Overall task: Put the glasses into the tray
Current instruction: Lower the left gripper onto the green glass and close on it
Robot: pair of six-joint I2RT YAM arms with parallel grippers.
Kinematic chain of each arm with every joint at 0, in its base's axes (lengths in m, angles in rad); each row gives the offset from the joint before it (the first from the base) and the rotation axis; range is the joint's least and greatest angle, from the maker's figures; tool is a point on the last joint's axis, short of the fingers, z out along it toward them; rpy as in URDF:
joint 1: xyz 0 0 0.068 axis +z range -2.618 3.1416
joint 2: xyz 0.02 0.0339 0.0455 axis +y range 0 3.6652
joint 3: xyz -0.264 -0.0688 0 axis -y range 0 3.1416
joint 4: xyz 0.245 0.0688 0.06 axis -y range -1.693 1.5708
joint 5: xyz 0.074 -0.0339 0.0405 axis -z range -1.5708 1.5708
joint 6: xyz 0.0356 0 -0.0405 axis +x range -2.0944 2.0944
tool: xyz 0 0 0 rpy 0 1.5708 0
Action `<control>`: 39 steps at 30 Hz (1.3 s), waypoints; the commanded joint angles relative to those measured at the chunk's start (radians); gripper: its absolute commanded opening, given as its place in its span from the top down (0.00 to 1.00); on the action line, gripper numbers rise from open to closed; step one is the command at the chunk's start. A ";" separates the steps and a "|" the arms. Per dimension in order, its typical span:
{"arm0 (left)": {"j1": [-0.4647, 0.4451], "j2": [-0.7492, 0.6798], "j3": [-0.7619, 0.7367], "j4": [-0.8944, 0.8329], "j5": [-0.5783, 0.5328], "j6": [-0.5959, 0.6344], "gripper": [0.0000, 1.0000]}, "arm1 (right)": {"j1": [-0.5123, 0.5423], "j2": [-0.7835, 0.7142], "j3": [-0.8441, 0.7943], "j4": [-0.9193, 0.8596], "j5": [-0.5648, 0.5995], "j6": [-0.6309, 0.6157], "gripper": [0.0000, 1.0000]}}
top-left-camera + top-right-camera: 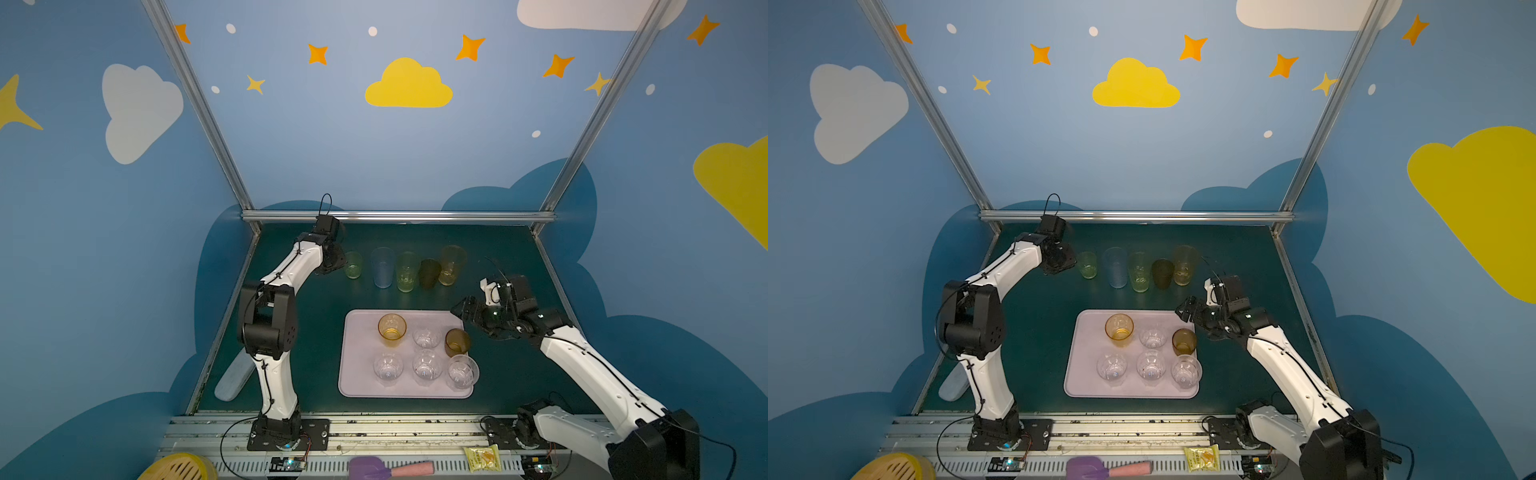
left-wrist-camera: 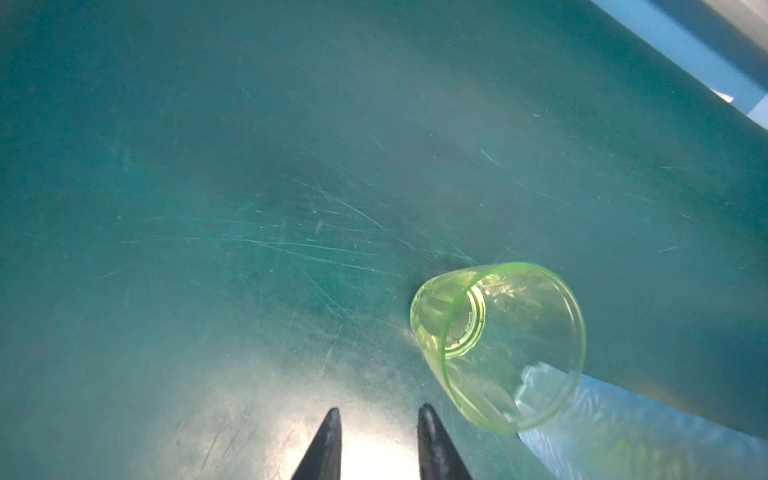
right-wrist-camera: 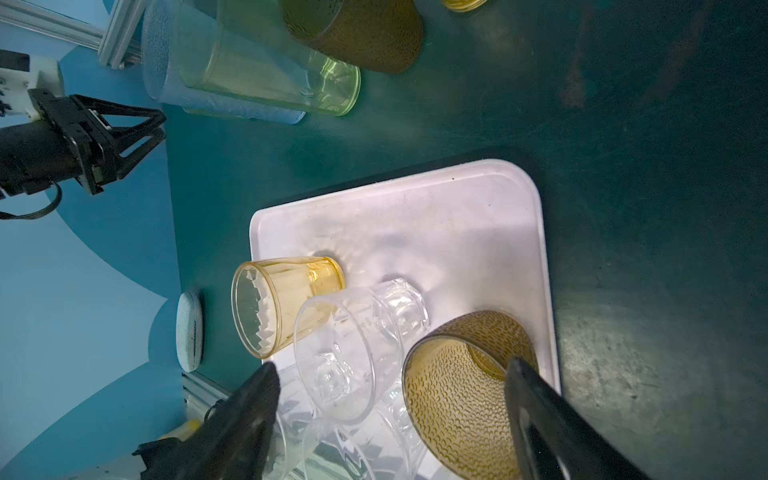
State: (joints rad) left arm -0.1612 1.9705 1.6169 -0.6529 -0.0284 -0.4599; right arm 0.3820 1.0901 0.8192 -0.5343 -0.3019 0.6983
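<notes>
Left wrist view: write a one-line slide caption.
Left gripper, empty, beside the short green tumbler on the table.

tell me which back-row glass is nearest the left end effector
The short green tumbler at the row's left end; the left end effector is beside it.

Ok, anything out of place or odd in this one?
Nothing is spilled or tipped. One oddity: the left pincer stands narrow and empty, with the short green glass beside it rather than between its tips.
</notes>
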 commanded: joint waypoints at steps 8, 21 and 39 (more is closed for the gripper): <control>0.005 0.054 0.058 -0.012 0.068 0.012 0.70 | -0.009 0.017 0.020 0.034 -0.026 0.017 0.16; 0.005 0.098 0.096 -0.021 0.097 0.008 0.73 | -0.014 0.056 0.025 0.055 -0.048 0.023 0.16; 0.004 0.182 0.162 -0.040 0.113 0.010 0.80 | -0.025 0.079 0.029 0.059 -0.066 0.023 0.16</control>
State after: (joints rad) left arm -0.1596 2.1288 1.7550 -0.6628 0.0856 -0.4591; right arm 0.3634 1.1629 0.8192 -0.4858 -0.3607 0.7219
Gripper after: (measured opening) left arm 0.206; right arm 0.844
